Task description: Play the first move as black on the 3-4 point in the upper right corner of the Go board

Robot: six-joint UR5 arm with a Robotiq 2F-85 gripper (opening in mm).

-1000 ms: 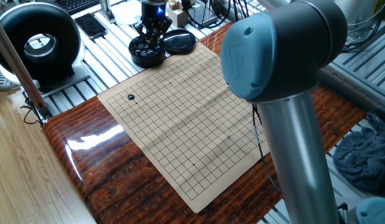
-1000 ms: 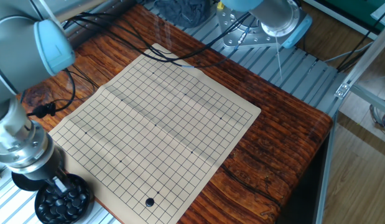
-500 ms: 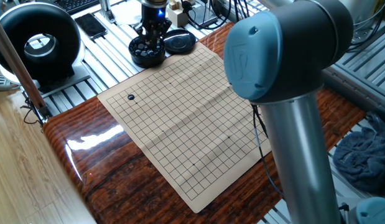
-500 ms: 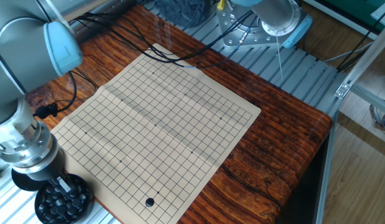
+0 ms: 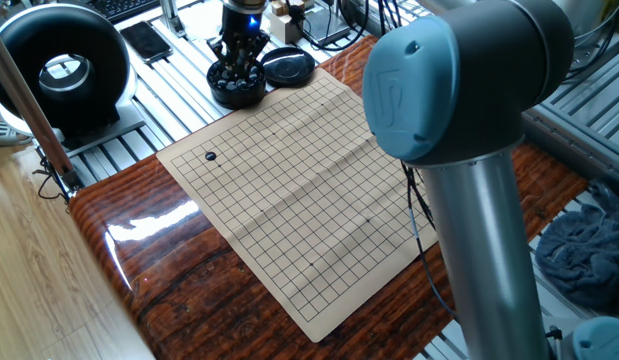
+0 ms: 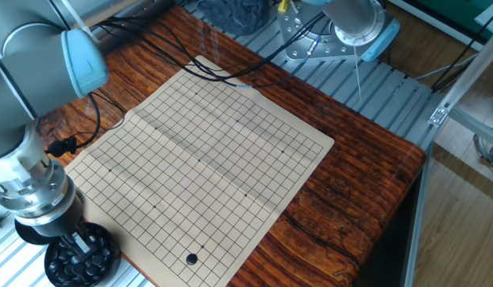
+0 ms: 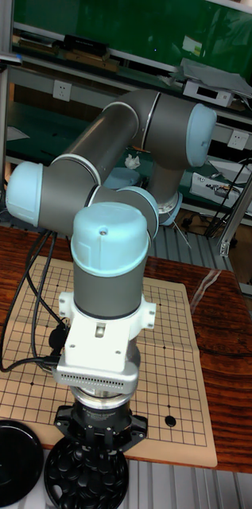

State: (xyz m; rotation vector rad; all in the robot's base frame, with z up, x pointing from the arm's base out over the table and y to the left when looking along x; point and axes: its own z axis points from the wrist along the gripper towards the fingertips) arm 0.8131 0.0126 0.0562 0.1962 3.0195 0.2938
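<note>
I have the gripper down in the bowl of black stones, fingertips among the stones; whether the jaws are apart or clamped on a stone, I cannot tell. One black stone lies on the Go board, well apart from the jaws, near a corner. I judge the pick still under way, and I cannot confirm from here that the stone lies on the 3-4 point. The next move calls for lifting clear of the bowl without dragging it. The bowl's lid lies just beside the jaws. No readable writing anywhere.
</note>
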